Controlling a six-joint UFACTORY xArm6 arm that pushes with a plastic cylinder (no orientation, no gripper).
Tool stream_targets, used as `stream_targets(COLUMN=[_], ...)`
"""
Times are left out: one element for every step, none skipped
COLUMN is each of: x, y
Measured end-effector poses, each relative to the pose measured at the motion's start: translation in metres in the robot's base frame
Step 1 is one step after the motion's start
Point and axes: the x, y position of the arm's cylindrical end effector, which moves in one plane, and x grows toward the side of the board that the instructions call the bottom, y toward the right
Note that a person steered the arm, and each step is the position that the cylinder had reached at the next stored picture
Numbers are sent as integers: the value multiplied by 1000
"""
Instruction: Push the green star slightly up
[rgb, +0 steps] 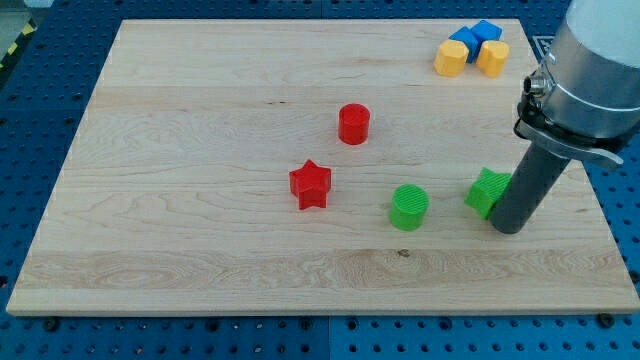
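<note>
The green star (487, 191) lies on the wooden board (200, 150) at the view's right, partly hidden behind my rod. My tip (507, 229) rests on the board just to the star's lower right, touching or nearly touching it. A green cylinder (409, 207) stands to the star's left.
A red star (311, 185) and a red cylinder (353, 124) lie near the board's middle. At the view's top right, two yellow blocks (451, 59) (492, 58) and two blue blocks (465, 40) (486, 31) form a cluster. The board's right edge is close to my tip.
</note>
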Motion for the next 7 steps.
stream_targets(x=[-9, -22, -9, 22, 28, 28, 28], y=[0, 0, -9, -33, -77, -126, -136])
